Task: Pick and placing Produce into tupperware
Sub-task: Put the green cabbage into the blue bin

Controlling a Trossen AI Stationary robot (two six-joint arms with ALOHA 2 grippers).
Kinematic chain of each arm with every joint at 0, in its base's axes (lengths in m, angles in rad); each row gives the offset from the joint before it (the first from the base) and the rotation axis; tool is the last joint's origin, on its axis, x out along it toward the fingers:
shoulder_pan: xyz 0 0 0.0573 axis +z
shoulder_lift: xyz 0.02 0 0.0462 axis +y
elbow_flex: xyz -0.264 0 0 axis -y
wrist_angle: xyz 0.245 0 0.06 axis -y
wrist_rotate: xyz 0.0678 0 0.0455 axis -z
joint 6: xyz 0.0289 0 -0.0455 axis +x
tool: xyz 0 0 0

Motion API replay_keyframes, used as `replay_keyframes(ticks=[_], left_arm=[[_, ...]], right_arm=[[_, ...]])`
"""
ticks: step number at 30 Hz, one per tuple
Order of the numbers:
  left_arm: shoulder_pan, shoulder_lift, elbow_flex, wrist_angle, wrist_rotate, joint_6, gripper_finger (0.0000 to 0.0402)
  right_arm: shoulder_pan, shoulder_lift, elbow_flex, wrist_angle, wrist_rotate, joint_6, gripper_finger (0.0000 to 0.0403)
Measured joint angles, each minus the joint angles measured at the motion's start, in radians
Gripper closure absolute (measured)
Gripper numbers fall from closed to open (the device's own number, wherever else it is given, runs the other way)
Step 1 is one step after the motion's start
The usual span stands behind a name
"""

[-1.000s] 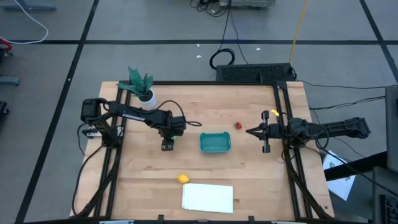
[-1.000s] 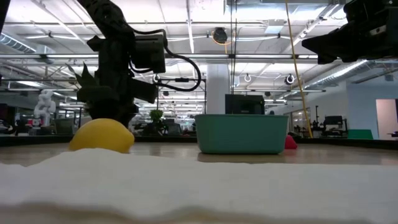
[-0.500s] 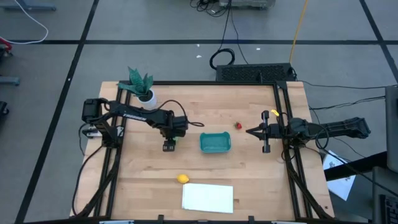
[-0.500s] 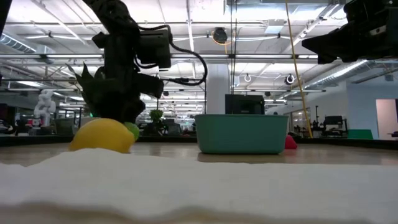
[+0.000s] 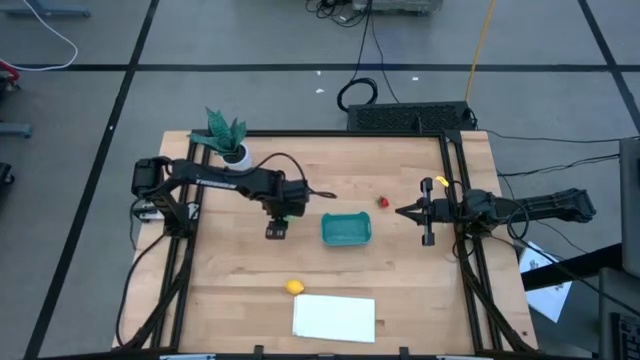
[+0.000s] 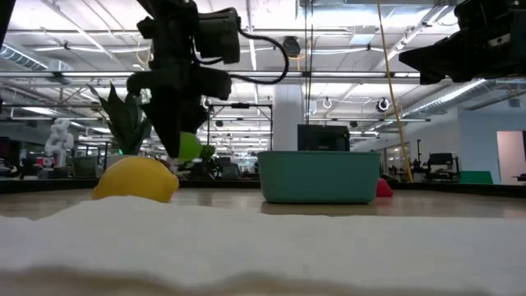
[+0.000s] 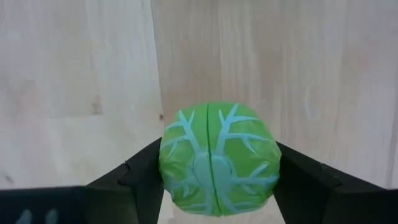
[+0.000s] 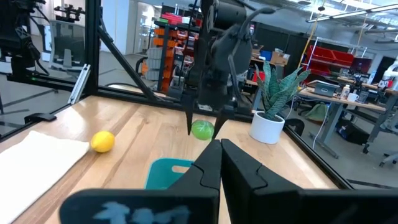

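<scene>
My left gripper [image 5: 277, 225] hangs over the table's middle, left of the teal tupperware tub [image 5: 346, 229], shut on the round green toy [image 7: 214, 162]. In the low view that green toy [image 6: 189, 146] floats above the table, beside the yellow lemon [image 6: 136, 179]. The lemon [image 5: 293, 287] rests near the white sheet. The small red toy [image 5: 382, 202] lies on the wood past the tub's far right corner. My right gripper [image 5: 400, 212] waits shut, in the air right of the tub, pointing left. My left gripper pinches the green toy between its two fingers [image 7: 140, 177], one on each opposite side [image 7: 171, 168]. The fingers come from above, pointing down. The toy is lifted clear of the table and sits between the fingers' lower ends [image 6: 174, 136].
A flat white sheet [image 5: 334, 317] lies at the near edge. A potted plant [image 5: 228, 137] stands at the far left corner. Black frame rails run along the table's left and right sides. Bare wood lies between the tub and my left gripper.
My left gripper has risen from the table with the green toy between its fingers and has drifted a little toward the tub. The toy, first low behind the lemon in the low view, now hangs clear of the table.
</scene>
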Motion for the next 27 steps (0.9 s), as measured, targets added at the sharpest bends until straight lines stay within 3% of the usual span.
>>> replay_keyframes(ticks=[8, 21, 27], left_arm=[[0.000, -0.070, 0.053, -0.012, -0.016, 0.052, 0.0161], [0.041, -0.381, 0.052, 0.016, -0.038, 0.026, 0.0161], [0.041, -0.484, 0.009, 0.138, 0.002, 0.017, 0.0161]], right_arm=[[0.000, 0.000, 0.000, 0.000, 0.000, 0.005, 0.0403], [0.000, 0.000, 0.001, 0.025, 0.000, 0.008, 0.0403], [0.000, 0.000, 0.001, 0.035, 0.000, 0.008, 0.0403]])
